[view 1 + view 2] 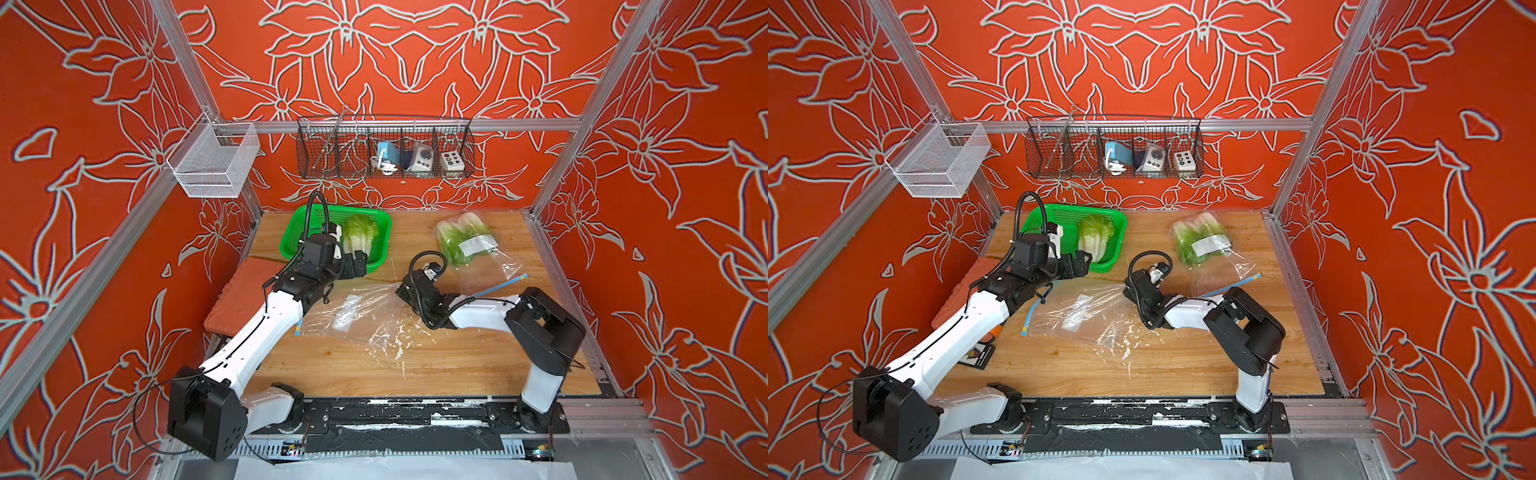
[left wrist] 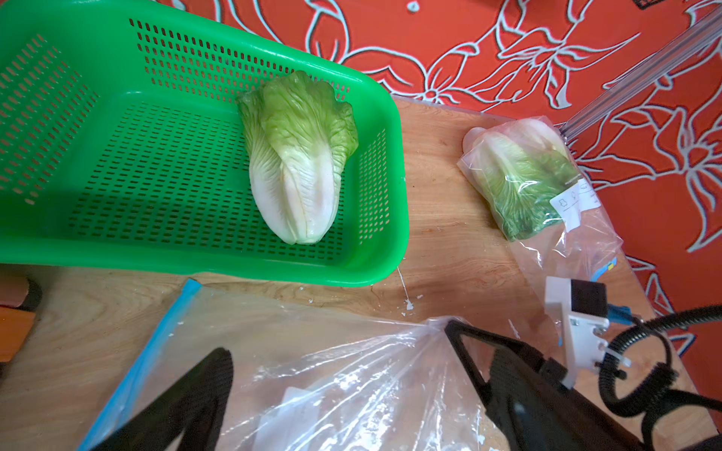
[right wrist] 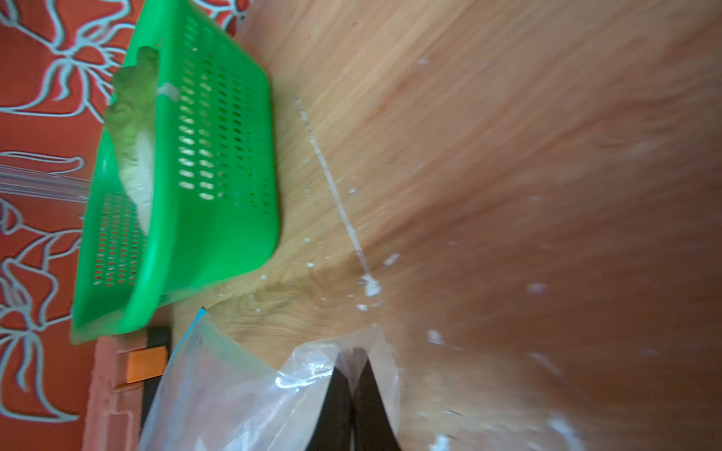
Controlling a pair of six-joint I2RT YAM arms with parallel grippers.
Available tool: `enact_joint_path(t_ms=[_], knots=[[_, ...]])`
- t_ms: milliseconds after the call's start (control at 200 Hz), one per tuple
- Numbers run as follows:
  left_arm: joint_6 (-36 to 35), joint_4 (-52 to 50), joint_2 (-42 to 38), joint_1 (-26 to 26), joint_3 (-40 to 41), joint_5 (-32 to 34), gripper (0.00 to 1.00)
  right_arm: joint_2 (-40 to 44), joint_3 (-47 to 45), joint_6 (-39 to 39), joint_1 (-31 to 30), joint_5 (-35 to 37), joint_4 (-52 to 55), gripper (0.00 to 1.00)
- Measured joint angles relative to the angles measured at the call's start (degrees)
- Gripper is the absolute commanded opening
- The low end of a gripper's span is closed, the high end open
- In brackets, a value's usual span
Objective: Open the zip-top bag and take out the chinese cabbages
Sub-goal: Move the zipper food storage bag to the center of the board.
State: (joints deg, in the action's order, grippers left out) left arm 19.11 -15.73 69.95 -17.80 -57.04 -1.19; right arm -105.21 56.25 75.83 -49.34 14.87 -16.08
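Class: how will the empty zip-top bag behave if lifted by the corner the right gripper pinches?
The empty zip-top bag looks thin and creased, so it would probably hang limp. The right gripper pinches only a gathered corner; the glossy film might slip out. Its blue zip strip is likely stiffer.

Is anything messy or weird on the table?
Yes: white flecks and a thin white streak are scattered across the wooden table around the empty zip-top bag, like something spilled or flaked off.

bright even light, soft shadows, top views bowed at edges, right wrist view motion-blurred
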Motion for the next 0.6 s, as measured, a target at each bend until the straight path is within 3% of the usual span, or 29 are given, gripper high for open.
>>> enact_joint_path(t_ms=[140, 260, 460, 600], knots=[[0.0, 0.0, 0.0, 0.0, 0.3, -0.2, 0.99, -0.3, 3.2, -1.8, -0.8, -0.2, 0.1, 0.49], [0.0, 1.4, -0.2, 0.0, 0.7, -0.5, 0.99, 3.8, 1.2, -6.4, -0.3, 1.0, 0.7, 0.69], [-0.1, 6.5, -2.4, -1.1, 4.5, -1.5, 0.99, 19.6, -8.3, -13.8, 4.9, 1.8, 3.4, 0.78], [-1.9, 10.1, -3.1, -5.4, 5.4, -1.0, 0.99, 33.3, -17.6, -15.6, 14.4, 0.9, 5.0, 0.81]])
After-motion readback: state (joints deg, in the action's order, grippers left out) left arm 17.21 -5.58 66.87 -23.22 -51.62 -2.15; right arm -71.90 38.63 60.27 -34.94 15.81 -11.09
